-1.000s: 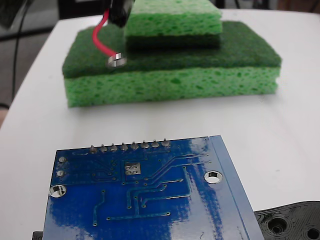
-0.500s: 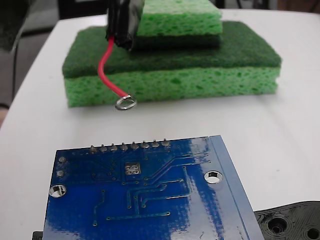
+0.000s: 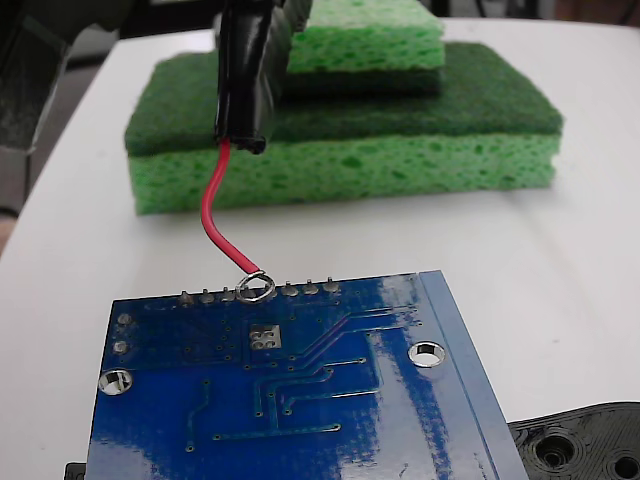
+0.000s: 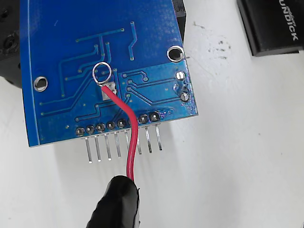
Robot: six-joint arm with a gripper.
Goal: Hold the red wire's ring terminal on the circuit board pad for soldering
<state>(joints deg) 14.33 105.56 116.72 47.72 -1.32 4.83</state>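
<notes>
The blue circuit board [image 3: 330,420] lies at the front of the fixed view, with its small silver pad [image 3: 264,336] just in front of the row of grey solder dots. My gripper [image 3: 240,135], wrapped in black, comes down from the top and is shut on the black sleeve end of the red wire [image 3: 210,215]. The ring terminal [image 3: 254,289] appears over the solder dot row at the board's far edge. In the wrist view the ring terminal [image 4: 101,73] sits just past the pad [image 4: 110,88], which the red wire [image 4: 127,128] partly crosses. I cannot tell if the ring touches the board [image 4: 71,28].
Two stacked green sponges [image 3: 400,160] stand behind the board. A black plastic part with holes [image 3: 585,445] lies at the front right. In the wrist view a black box [image 4: 273,23] lies beside the board, and metal pins [image 4: 121,147] stick out from the board's edge.
The gripper has come down and toward the board. The ring has moved from in front of the lower sponge to over the board's far edge.
</notes>
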